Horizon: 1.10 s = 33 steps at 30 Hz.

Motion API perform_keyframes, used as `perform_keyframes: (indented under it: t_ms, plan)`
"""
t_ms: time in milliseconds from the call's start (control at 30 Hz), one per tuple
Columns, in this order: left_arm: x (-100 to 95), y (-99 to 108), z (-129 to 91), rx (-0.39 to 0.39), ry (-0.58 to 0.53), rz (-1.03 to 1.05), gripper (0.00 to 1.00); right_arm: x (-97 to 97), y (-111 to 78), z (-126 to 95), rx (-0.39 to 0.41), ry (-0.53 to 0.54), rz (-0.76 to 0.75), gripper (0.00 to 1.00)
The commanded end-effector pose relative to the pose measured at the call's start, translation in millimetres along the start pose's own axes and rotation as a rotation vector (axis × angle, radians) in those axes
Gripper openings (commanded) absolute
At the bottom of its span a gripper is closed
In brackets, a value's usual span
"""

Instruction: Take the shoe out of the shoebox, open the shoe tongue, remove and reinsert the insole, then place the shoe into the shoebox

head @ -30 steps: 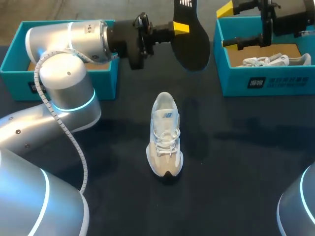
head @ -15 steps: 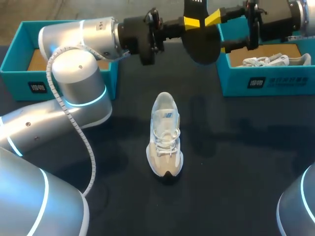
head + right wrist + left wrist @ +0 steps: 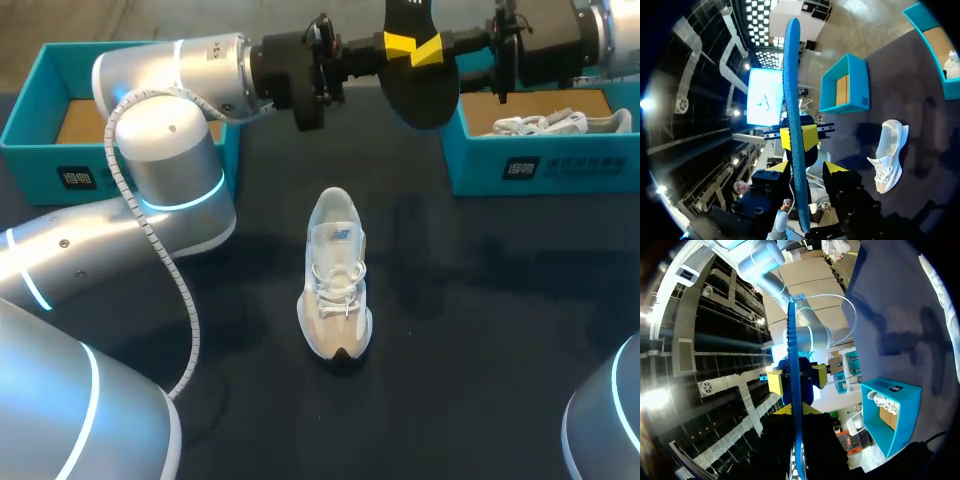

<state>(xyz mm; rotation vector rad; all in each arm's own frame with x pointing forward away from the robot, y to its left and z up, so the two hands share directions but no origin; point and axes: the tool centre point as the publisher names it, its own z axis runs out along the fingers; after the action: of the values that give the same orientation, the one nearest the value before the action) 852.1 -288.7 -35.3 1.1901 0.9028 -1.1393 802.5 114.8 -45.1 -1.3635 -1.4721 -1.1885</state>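
Note:
High over the table's far side, my left gripper (image 3: 400, 43) is shut on a dark insole (image 3: 420, 92) that hangs edge-down. The wrist views show the insole's blue edge (image 3: 792, 355) (image 3: 791, 75). My right gripper (image 3: 432, 50) meets it from the other side. In the right wrist view its fingers (image 3: 807, 170) straddle the insole with a gap on each side, so it is open. A white sneaker (image 3: 336, 275) (image 3: 887, 150) stands upright mid-table, toe toward the near edge, well below both grippers.
A teal shoebox (image 3: 540, 165) at the back right holds another white shoe (image 3: 545, 125). A second teal shoebox (image 3: 40, 150) (image 3: 847, 85) at the back left shows only its brown floor. My left arm's elbow (image 3: 170, 170) rises beside it.
My left gripper carried the insole to the right and farther back. My right gripper came in from the right, and its fingers narrowed around the insole.

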Motion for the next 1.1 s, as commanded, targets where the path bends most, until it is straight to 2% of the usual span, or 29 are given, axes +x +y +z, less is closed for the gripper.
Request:
perform_keyframes:
  t_ms: [33, 133, 200, 267, 300, 433, 467, 533, 933, 1100]
  plan:
    - [-0.6, 0, 0, -0.004, -0.001, 0.006, 0.0, -0.6, 2.2, 2, 0.002, 0.001, -0.001, 0.38]
    - [-1.6, 0, 0, -0.007, -0.002, 0.009, 0.0, -0.5, 2.5, 2, 0.005, 0.004, -0.004, 0.38]
    - [-2.3, 0, 1, -0.007, -0.004, 0.01, 0.0, -0.5, 2.6, 2, 0.006, 0.005, -0.005, 0.32]
    - [-2.1, -2, 2, -0.007, -0.006, 0.008, 0.0, -0.5, 2.7, 2, 0.003, 0.013, -0.006, 0.19]
    - [-1.7, -2, 3, -0.006, -0.006, 0.006, 0.0, -0.5, 2.8, 3, 0.002, 0.018, -0.008, 0.0]
    - [-1.6, -5, 6, 0.008, 0.004, 0.001, 0.0, -1.1, 2.7, 2, 0.009, 0.024, -0.023, 0.0]
    - [-1.9, -5, 7, 0.012, 0.007, 0.001, 0.22, -1.2, 2.6, 1, 0.006, 0.023, -0.027, 0.0]
    - [-2.5, -5, 5, 0.012, 0.02, 0.003, 1.0, -1.2, 2.6, 0, -0.001, 0.03, -0.046, 0.0]
    - [-5.6, 0, -28, -0.015, 0.076, 0.028, 1.0, -11.4, 2.0, -10, -0.025, 0.007, -0.057, 0.0]
    - [-0.7, 3, -44, -0.015, 0.104, -0.029, 1.0, -7.4, 5.0, -19, -0.044, -0.032, -0.149, 0.0]
